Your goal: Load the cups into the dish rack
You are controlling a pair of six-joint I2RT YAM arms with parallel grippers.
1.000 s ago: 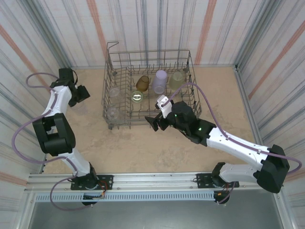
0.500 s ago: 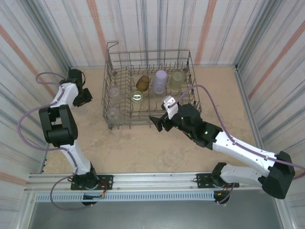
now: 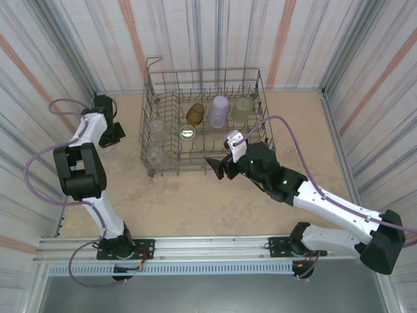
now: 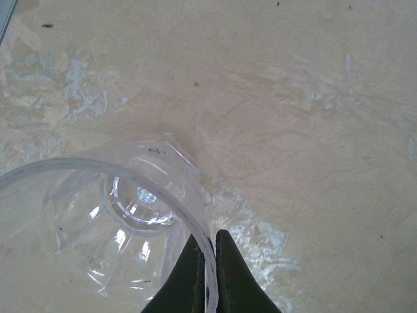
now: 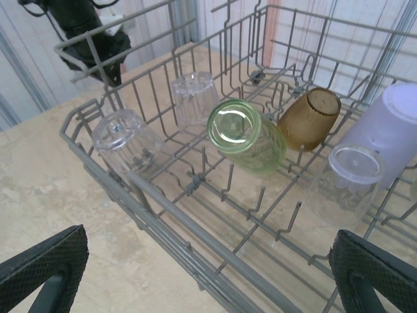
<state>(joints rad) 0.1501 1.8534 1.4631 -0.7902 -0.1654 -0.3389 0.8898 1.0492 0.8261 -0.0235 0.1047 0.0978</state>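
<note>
Nearest to me, my left jaws are pinching narrow on the rim of a clear cup (image 4: pixel 111 222). One fingertip (image 4: pixel 190 267) is sitting inside the wall and the other outside. That cup is resting on the bench (image 4: pixel 313 130) with its open mouth facing my wrist camera. It is lying left of the dish rack (image 3: pixel 202 81) and apart from it.

My right jaws are standing wide and holding nothing, their pads (image 5: pixel 49 257) hovering over the bench at the rack's near rail, towards its right end.

Inside the rack, a clear tumbler (image 5: pixel 124 140) is sitting base-up by the near left corner. A yellow-green cup (image 5: pixel 244 137) is tilting among the tines beside it, though I cannot tell whether it is leaning or lying flat. A small clear cup (image 5: pixel 352 173) is standing base-up to its right. Farther in, another clear one (image 5: pixel 193 98) is sitting base-up and an amber cup (image 5: pixel 313 117) is leaning. A lavender cup (image 5: pixel 391 124) is standing base-up, and a second yellow-green cup (image 3: pixel 242 107) is sitting near the far right corner.
</note>
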